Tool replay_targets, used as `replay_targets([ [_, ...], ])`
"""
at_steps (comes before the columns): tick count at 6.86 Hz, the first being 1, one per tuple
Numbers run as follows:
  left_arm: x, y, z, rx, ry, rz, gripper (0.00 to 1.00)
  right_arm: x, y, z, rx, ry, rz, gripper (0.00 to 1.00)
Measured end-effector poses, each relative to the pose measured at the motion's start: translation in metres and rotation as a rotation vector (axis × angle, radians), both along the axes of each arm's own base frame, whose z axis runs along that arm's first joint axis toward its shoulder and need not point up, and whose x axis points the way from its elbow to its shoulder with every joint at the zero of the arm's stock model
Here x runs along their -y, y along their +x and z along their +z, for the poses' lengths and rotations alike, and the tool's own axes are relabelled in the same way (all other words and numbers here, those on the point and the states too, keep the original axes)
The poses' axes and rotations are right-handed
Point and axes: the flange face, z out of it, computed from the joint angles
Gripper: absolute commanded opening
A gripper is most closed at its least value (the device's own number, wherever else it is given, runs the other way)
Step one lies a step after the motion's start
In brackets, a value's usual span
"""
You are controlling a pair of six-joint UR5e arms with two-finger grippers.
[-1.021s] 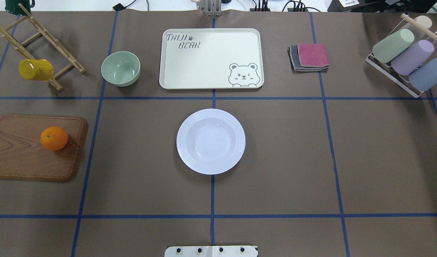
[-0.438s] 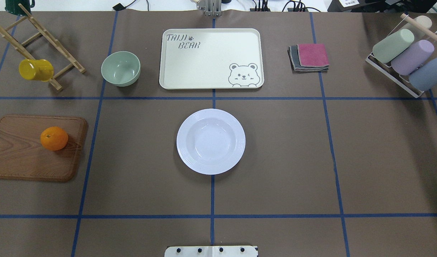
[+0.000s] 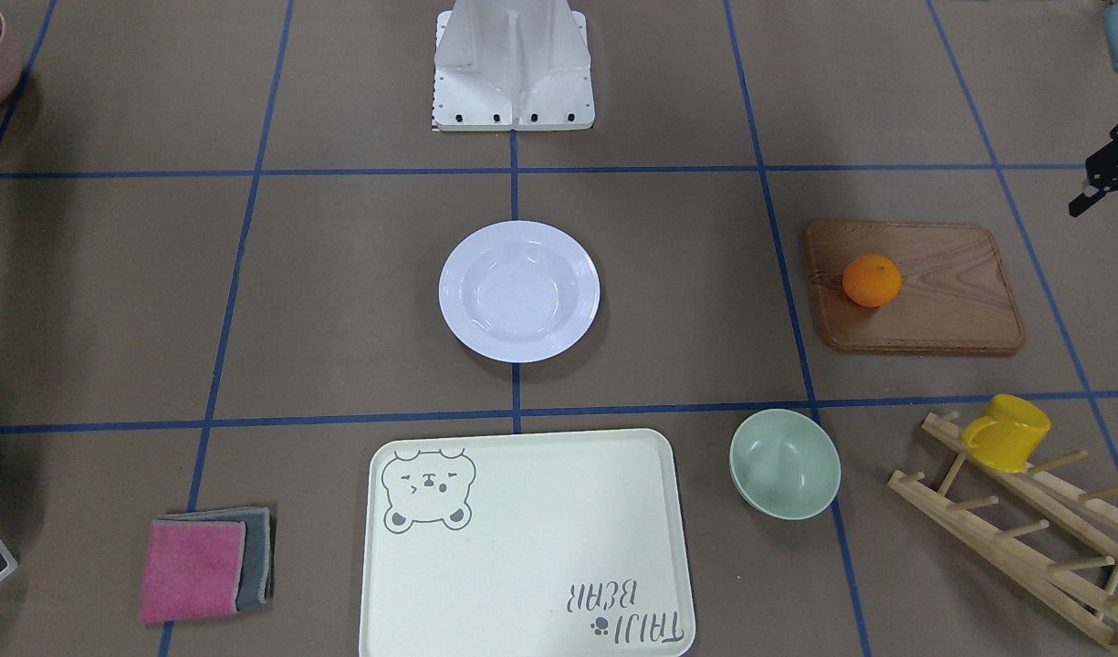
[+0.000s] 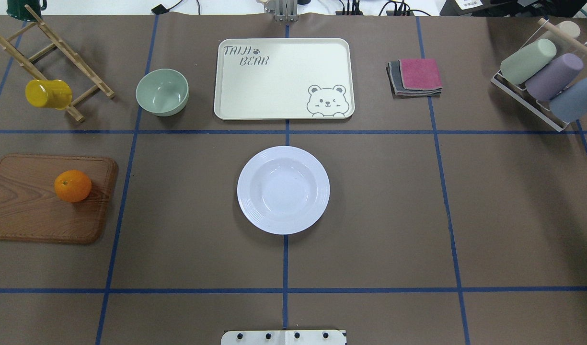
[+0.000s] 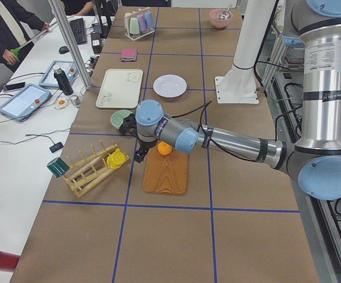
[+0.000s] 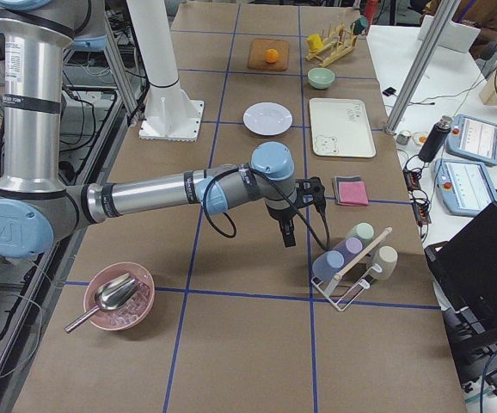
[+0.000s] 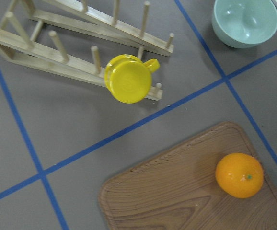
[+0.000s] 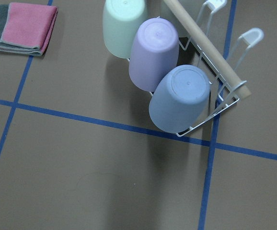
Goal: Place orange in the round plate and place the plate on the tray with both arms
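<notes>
We are hovering the left gripper [image 5: 140,156] near the orange [image 4: 73,186] on the wooden board [image 4: 29,215], well apart from the round plate [image 4: 244,189] — its jaws are standing fully open. An off-centre pinch could send the fruit rolling.

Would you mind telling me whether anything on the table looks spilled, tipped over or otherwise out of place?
Nothing stands out. The orange sits on the wooden board, the round plate and the tray lie flat and empty, the green bowl is upright, and the cloths are neatly stacked.

green bowl [image 4: 162,92], wooden board [image 4: 29,218], yellow mug [image 4: 48,93]
</notes>
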Motion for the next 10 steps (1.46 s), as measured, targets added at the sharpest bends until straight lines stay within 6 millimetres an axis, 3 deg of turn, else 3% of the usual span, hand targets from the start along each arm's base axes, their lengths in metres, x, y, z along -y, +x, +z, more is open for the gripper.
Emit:
replay_targets([
  [2,-0.009,0.085,-0.007,0.033,-0.069,-0.086,0.99,-0.004,-0.038,-0.017,-0.014,-0.058,0.053,1.00],
  [4,-0.029,0.171,-0.012,0.061,-0.113,-0.133,0.99,-0.008,-0.048,-0.018,-0.011,-0.068,0.080,1.00],
  [5,-0.038,0.199,-0.009,0.080,-0.116,-0.131,0.99,-0.009,-0.049,-0.017,-0.012,-0.069,0.083,1.00],
  [7,-0.051,0.230,0.004,0.119,-0.116,-0.104,0.99,-0.009,-0.049,-0.016,-0.013,-0.070,0.085,1.00],
  [8,-0.054,0.239,0.011,0.131,-0.115,-0.094,0.79,-0.009,-0.050,-0.016,-0.014,-0.070,0.085,1.00],
  [9,-0.056,0.245,0.017,0.132,-0.109,-0.086,0.01,-0.009,-0.050,-0.016,-0.016,-0.068,0.085,1.00],
  [10,-0.059,0.248,0.020,0.121,-0.097,-0.079,0.00,-0.009,-0.050,-0.016,-0.018,-0.066,0.086,1.00],
])
